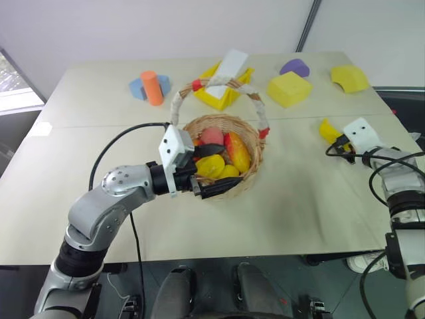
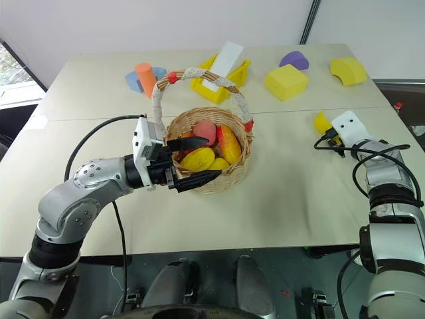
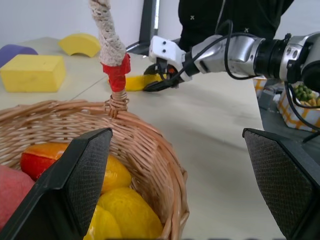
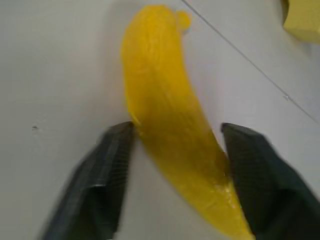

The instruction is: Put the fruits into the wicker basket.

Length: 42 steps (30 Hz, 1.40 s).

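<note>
The wicker basket (image 1: 251, 174) stands mid-table with a pink peach (image 1: 212, 137), a red-yellow mango (image 1: 238, 153) and yellow fruits (image 1: 210, 165) inside. My left gripper (image 1: 229, 165) is open and points level across the basket's near rim. One finger (image 3: 75, 185) lies over the fruit and the other outside the wall. At the right of the table lies a yellow banana (image 4: 170, 120). My right gripper (image 4: 177, 145) is closing on it, one black finger on each side. The banana rests on the table.
Behind the basket stands a yellow plastic bin (image 1: 222, 93) holding a white box. An orange cylinder (image 1: 153, 88) and blue block are back left. Yellow foam blocks (image 1: 289, 89) and a purple piece (image 1: 294, 67) are back right. A black cable (image 1: 113, 146) loops beside my left arm.
</note>
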Each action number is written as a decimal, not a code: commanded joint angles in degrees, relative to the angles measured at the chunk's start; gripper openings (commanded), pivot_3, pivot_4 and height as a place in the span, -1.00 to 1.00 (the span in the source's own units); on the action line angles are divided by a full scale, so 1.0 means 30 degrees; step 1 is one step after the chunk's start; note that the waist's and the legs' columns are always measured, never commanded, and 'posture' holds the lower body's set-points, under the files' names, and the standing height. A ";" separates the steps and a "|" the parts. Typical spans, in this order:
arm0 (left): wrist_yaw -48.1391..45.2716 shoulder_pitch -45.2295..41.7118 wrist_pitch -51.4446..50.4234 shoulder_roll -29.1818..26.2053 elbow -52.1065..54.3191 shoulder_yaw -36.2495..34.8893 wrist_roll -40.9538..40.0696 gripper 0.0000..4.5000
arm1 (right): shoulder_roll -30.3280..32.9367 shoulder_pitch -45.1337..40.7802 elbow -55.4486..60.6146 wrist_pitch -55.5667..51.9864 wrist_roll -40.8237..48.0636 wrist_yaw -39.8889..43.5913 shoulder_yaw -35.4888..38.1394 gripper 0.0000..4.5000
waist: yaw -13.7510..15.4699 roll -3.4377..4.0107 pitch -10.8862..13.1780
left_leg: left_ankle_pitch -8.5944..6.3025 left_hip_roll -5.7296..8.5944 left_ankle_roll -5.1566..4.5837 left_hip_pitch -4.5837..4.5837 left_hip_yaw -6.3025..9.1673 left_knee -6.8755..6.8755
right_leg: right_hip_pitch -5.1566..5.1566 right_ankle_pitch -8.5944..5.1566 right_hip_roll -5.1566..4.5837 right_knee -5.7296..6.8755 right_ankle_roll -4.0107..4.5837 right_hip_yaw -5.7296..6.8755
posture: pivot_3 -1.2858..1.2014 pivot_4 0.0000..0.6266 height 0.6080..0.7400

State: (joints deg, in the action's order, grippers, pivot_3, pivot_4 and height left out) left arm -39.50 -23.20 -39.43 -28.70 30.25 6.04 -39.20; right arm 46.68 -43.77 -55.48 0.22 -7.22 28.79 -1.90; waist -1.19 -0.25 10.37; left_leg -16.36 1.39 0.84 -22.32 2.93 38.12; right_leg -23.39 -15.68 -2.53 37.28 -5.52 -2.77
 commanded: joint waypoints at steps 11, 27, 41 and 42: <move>-0.1028 0.2270 0.3112 -0.1400 -0.1056 -0.3546 0.0859 1.00 | 0.3445 1.0041 1.9573 -0.3877 0.5044 0.5429 0.5379 -0.32 | 0.0184 0.0047 0.0000 | -0.0007 -0.0003 -0.0010 -0.0024 0.0049 -0.0012 | -0.0011 -0.0003 -0.0009 -0.0004 0.0000 0.0001 | 0.03 -0.52 1.00; -0.3706 0.2756 0.5035 -0.3033 -0.3443 -0.5087 0.1048 1.00 | 0.3124 1.0285 3.3306 -1.4517 1.5347 0.6072 0.5953 -0.32 | 0.0077 0.0019 0.0004 | -0.0011 -0.0041 -0.0014 0.0056 0.0062 0.0010 | 0.0089 -0.0004 -0.0003 -0.0023 0.0000 0.0035 | 0.03 -0.52 1.00; -0.2752 0.4365 0.4648 -0.2588 -0.1619 -0.5445 0.0768 1.00 | -0.1441 0.1582 2.9766 -1.8430 1.1169 0.1727 -0.3127 -0.20 | 0.0151 0.0011 0.0006 | -0.0010 -0.0012 -0.0009 -0.0056 0.0084 -0.0002 | -0.0024 -0.0003 -0.0063 -0.0042 0.0006 0.0050 | 0.03 -0.52 1.00; -0.2668 0.4406 0.4612 -0.2542 -0.1513 -0.5410 0.0754 1.00 | -0.1607 0.1534 2.9772 -1.8479 1.1205 0.1760 -0.3068 -0.06 | 0.0158 0.0010 0.0007 | -0.0011 -0.0012 -0.0009 -0.0056 0.0084 -0.0002 | -0.0024 -0.0003 -0.0064 -0.0042 0.0006 0.0050 | 0.03 -0.52 1.00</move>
State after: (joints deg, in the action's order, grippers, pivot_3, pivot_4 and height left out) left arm -48.13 -10.05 -25.73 -36.28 23.67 -9.29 -35.72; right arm 42.55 -38.38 33.25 -54.89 26.34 34.27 -11.58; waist -0.72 -0.22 10.39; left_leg -16.39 1.35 0.81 -22.49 3.18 38.11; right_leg -23.46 -15.69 -2.72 37.15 -5.50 -2.62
